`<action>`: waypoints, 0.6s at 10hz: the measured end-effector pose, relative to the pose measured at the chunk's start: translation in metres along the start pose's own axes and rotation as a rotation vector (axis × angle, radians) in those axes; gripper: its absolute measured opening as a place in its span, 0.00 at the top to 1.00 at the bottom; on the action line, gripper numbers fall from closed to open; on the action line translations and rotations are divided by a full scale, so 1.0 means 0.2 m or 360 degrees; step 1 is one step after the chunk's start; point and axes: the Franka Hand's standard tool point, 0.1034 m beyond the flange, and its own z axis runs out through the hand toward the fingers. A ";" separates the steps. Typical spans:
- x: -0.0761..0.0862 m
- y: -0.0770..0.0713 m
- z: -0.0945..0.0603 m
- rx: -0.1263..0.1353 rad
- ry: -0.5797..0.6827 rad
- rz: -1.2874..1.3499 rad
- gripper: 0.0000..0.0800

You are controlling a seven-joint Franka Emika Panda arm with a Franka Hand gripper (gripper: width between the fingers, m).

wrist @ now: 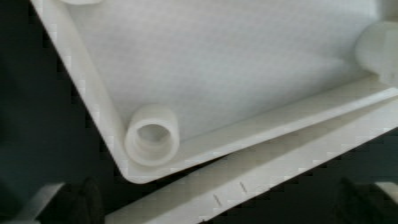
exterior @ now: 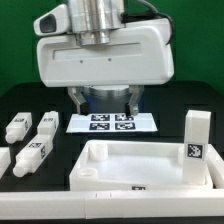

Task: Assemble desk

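**Desk top.** The desk top [exterior: 170, 178] is a white plastic rectangular tray with a raised rim on all sides. It lies flat on the black table [exterior: 40, 205], hollow side up, at 5 o'clock in the exterior view. Its near wall carries a small square tag. The wrist view shows one corner of the desk top [wrist: 196, 70] at close range. The floor is finely textured, the rim is smooth, and a round socket [wrist: 155, 133] with an open bore sits in the corner.

**Legs.** The legs are short white blocks with black-and-white square tags. Three lie flat on the table at 9 o'clock from the desk top, clear of it:
- the first leg [exterior: 17, 127], farthest out;
- the second leg [exterior: 47, 122], just beside the first;
- the third leg [exterior: 35, 152], nearest the camera.

An upright leg [exterior: 196, 135] stands at 4 o'clock, at the tray's near right corner. The rim hides its base, so whether it is seated in a socket cannot be told.

**Surroundings.** The marker board [exterior: 112, 122] lies at 12 o'clock from the desk top, near its far rim.

**Gripper.** The gripper [exterior: 104, 108] hangs over the tray's near left corner. Its jaws are released and spread wide, with nothing between them. Its large white housing blocks the view of the table behind it.
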 end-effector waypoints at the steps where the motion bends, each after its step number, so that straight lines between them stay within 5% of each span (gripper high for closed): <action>1: 0.00 0.01 0.00 -0.0001 0.0000 0.0002 0.19; 2: 0.00 0.02 0.01 -0.0004 -0.0002 0.0000 0.19; 4: 0.05 0.29 0.06 -0.0041 -0.0010 -0.0198 0.19; 6: 0.12 0.48 0.09 -0.0073 0.0019 -0.0250 0.19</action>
